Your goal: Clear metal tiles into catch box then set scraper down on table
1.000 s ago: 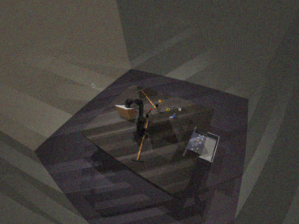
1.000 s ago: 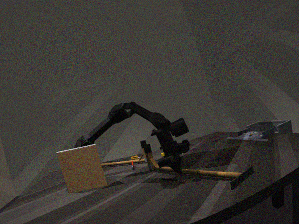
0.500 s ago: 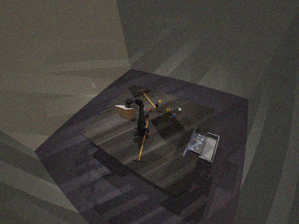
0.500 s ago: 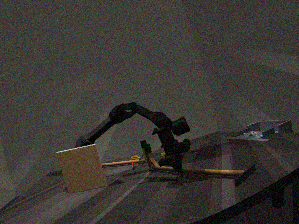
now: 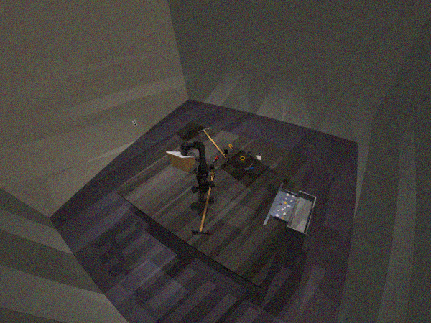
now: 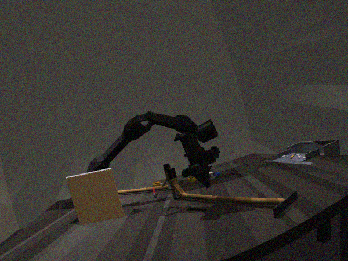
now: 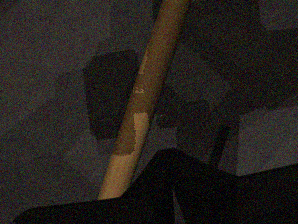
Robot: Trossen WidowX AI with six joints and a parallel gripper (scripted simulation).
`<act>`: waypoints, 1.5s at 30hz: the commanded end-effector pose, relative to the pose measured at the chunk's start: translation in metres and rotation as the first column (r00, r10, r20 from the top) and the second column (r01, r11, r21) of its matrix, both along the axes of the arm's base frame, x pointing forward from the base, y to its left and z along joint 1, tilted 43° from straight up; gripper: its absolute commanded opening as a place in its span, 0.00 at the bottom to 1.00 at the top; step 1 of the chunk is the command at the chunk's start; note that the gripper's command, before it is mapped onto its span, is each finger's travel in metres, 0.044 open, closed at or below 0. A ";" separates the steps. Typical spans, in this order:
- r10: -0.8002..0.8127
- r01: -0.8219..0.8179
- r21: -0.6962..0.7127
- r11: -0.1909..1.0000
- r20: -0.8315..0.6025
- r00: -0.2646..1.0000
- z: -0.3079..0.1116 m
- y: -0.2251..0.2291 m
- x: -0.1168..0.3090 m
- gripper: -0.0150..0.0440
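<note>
The long scraper (image 5: pixel 205 212) (image 6: pixel 252 200) (image 7: pixel 155 75) lies on the near side of the table, its dark crosswise head toward the front edge and its bent grip end beside dark upright pieces. My gripper (image 6: pixel 208 184) (image 7: pixel 166 157) is shut and empty, pointing down just above the wooden handle; its tips are hidden in the top view, so contact is unclear. The steel bench plate (image 5: pixel 277 208) (image 6: pixel 301 163) is far to the right, with several small metal tiles (image 5: pixel 285 202) (image 6: pixel 292 156) spread on it. The catch box (image 5: pixel 311 215) (image 6: pixel 330 148) adjoins its far end.
An upright tan panel (image 5: pixel 181 163) (image 6: pixel 95 197) stands near the arm's base. A second wooden-handled tool (image 5: pixel 215 143) (image 6: pixel 136 190) lies at the back. A red-handled tool (image 5: pixel 215 158) (image 6: pixel 154 191), a yellow ring (image 5: pixel 242 158) and a blue item (image 5: pixel 250 168) lie beyond the scraper's grip end.
</note>
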State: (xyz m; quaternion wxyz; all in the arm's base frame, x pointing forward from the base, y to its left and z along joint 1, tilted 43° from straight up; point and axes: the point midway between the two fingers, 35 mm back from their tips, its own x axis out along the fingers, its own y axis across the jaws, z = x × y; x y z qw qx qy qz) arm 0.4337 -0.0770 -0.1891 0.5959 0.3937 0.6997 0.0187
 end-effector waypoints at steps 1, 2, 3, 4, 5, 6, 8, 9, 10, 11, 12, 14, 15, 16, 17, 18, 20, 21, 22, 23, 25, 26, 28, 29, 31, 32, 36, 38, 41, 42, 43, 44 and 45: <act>0.000 0.000 -0.009 1.000 0.012 1.000 0.013 -0.012 0.004 0.25; 0.000 0.000 -0.009 1.000 0.012 1.000 0.016 -0.014 0.004 0.25; 0.000 0.000 -0.009 1.000 0.012 1.000 0.019 -0.017 0.004 0.25; 0.000 0.000 -0.009 1.000 0.012 1.000 0.022 -0.019 0.004 0.25; 0.000 0.000 -0.009 1.000 0.012 1.000 0.025 -0.022 0.004 0.25; 0.000 0.000 -0.009 1.000 0.012 1.000 0.028 -0.024 0.004 0.25; 0.000 0.000 -0.009 1.000 0.012 1.000 0.030 -0.025 0.004 0.25; 0.000 0.000 -0.009 1.000 0.012 1.000 0.030 -0.025 0.004 0.25; 0.000 0.000 -0.009 1.000 0.012 1.000 0.030 -0.026 0.004 0.25; 0.000 0.000 -0.009 1.000 0.012 1.000 0.032 -0.029 0.003 0.25; 0.000 0.000 -0.009 1.000 0.011 1.000 0.035 -0.033 0.001 0.25; 0.000 0.000 -0.009 1.000 0.011 1.000 0.042 -0.043 -0.004 0.25; 0.001 0.000 -0.009 1.000 0.011 1.000 0.045 -0.048 -0.007 0.25; 0.001 -0.001 -0.009 1.000 0.011 1.000 0.049 -0.053 -0.010 0.25; 0.001 -0.001 -0.009 1.000 0.011 1.000 0.052 -0.057 -0.013 0.25; 0.001 -0.001 -0.008 1.000 0.010 1.000 0.056 -0.062 -0.016 0.25; 0.001 -0.001 -0.008 1.000 0.010 1.000 0.062 -0.070 -0.022 0.25; 0.001 -0.001 -0.007 1.000 0.010 1.000 0.064 -0.073 -0.023 0.25; 0.001 -0.001 -0.007 1.000 0.010 1.000 0.064 -0.073 -0.024 0.25; 0.001 -0.001 -0.007 1.000 0.010 1.000 0.064 -0.073 -0.024 0.25; 0.002 -0.002 -0.007 1.000 0.011 1.000 0.063 -0.073 -0.024 0.25; 0.002 -0.002 -0.007 1.000 0.011 1.000 0.062 -0.072 -0.023 0.25; 0.004 -0.004 -0.007 1.000 0.013 1.000 0.059 -0.070 -0.023 0.25; 0.005 -0.005 -0.007 1.000 0.014 1.000 0.057 -0.068 -0.023 0.25; 0.008 -0.008 -0.006 1.000 0.017 1.000 0.053 -0.065 -0.023 0.25; 0.009 -0.009 -0.006 1.000 0.018 1.000 0.050 -0.064 -0.023 0.25; 0.014 -0.014 -0.006 1.000 0.023 1.000 0.042 -0.057 -0.022 0.25; 0.017 -0.016 -0.005 1.000 0.025 1.000 0.038 -0.054 -0.022 0.25; 0.020 -0.020 -0.005 1.000 0.029 0.999 0.031 -0.049 -0.022 0.25; 0.022 -0.021 -0.004 1.000 0.030 0.999 0.029 -0.048 -0.023 0.25; 0.023 -0.023 -0.004 1.000 0.031 0.999 0.027 -0.046 -0.023 0.25; 0.024 -0.024 -0.004 1.000 0.033 0.999 0.025 -0.044 -0.023 0.25; 0.025 -0.025 -0.004 1.000 0.034 0.999 0.023 -0.043 -0.023 0.25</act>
